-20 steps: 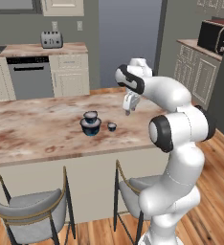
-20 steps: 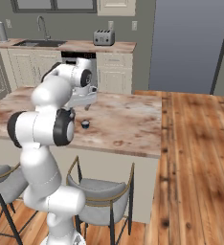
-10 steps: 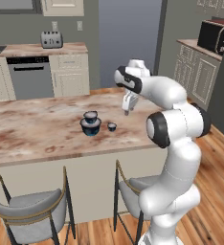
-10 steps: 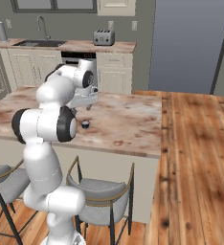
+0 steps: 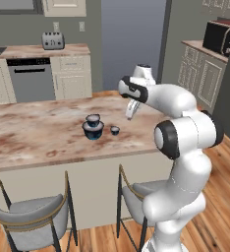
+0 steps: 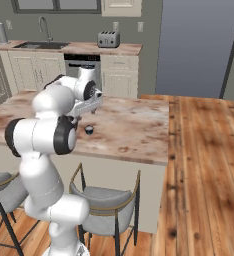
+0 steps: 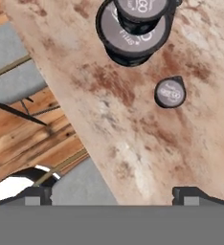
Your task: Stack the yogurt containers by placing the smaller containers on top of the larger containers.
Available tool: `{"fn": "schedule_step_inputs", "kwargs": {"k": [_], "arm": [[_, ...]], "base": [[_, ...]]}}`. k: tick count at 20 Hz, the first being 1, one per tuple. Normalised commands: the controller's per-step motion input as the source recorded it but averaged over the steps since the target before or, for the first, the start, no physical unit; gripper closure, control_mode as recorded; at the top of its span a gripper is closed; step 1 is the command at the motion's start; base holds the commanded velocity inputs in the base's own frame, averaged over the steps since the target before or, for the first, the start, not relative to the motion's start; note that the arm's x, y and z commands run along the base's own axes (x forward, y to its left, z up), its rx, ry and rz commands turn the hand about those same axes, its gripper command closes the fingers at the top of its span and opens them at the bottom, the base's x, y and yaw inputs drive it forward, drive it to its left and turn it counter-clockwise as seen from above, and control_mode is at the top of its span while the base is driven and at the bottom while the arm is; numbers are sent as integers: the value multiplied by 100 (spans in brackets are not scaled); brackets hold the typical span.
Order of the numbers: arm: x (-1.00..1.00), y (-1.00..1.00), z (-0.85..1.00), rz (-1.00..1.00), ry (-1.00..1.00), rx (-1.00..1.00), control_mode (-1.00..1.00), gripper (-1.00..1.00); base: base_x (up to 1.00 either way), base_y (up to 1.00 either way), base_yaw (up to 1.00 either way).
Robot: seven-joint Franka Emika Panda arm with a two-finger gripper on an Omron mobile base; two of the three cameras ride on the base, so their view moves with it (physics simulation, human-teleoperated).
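A: Where are the tubs relative to the gripper (image 5: 129,116)?

B: Gripper hangs above the marble-look counter (image 5: 38,133), off to the right of the tubs in the left base view, well apart from them, holding nothing. The hand view has the two fingertips (image 7: 37,194) far apart at the bottom, so the claw is spread.

A: Stack status?

B: Medium tub (image 5: 93,118) sits on top of the widest tub (image 5: 93,131), near the counter's front edge. Tiny tub (image 5: 115,130) stands alone on the counter just beside them, on the gripper's side, not touching.

A: From the hand cam?

B: The widest tub (image 7: 128,40) is at the top, the medium tub (image 7: 141,10) on it, cut by the frame edge. The tiny tub (image 7: 170,92) is below them, closer to the claw, still apart.

A: Materials, shapes?

B: All round, dark-blue walls, pale grey flat tops with faint print, teal base on the big one. Counter is mottled pink-brown stone, smooth. Two grey cushioned stools (image 5: 26,216) with thin metal frames below the edge, on a wood plank floor (image 6: 209,165).
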Motion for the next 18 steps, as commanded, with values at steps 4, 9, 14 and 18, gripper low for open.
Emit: {"fn": "schedule_step_inputs", "kwargs": {"k": [4,9,14,18], "arm": [[0,0,-23,0,-16,1,-100,-100],[1,0,-25,-1,-9,5,-100,-100],[16,0,-12,-1,0,7,-100,-100],[28,0,0,0,0,1,-100,-100]], "base": [[0,0,0],[0,0,0],[0,0,0],[0,0,0]]}}
